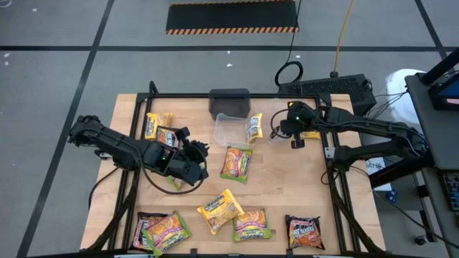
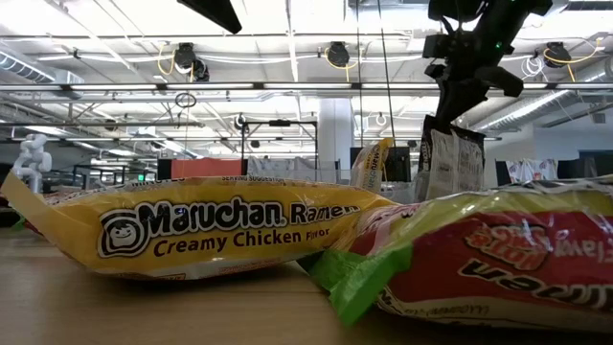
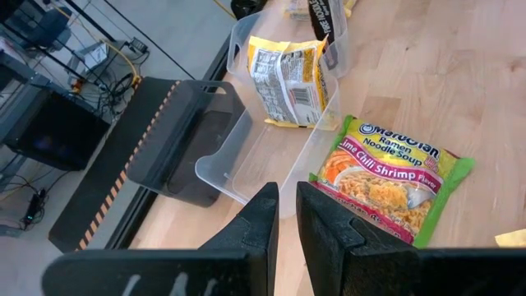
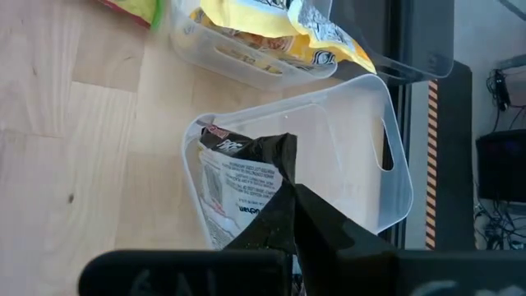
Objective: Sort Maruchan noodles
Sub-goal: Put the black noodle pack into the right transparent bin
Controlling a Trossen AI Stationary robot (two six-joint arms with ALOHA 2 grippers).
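Grey floor (image 1: 64, 72) with dark seam lines, black mat with orange/black hazard-striped edges (image 1: 231, 16) lying just beyond the light wood counter (image 1: 287, 179); a yellow cable (image 1: 343, 32) and a coiled black cable (image 1: 289, 72) run across the floor near a black keyboard (image 1: 326, 87). Low view looks into a big open lab: white ceiling beams and pipes (image 2: 287, 86), strip lighting, a white pillar (image 2: 335, 134), dark racks further back. Small white figure (image 2: 32, 158) stands at far left.

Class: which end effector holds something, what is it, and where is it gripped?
Right end effector pinches the dark noodle packet by one edge, over a clear tub. Left end effector holds nothing.
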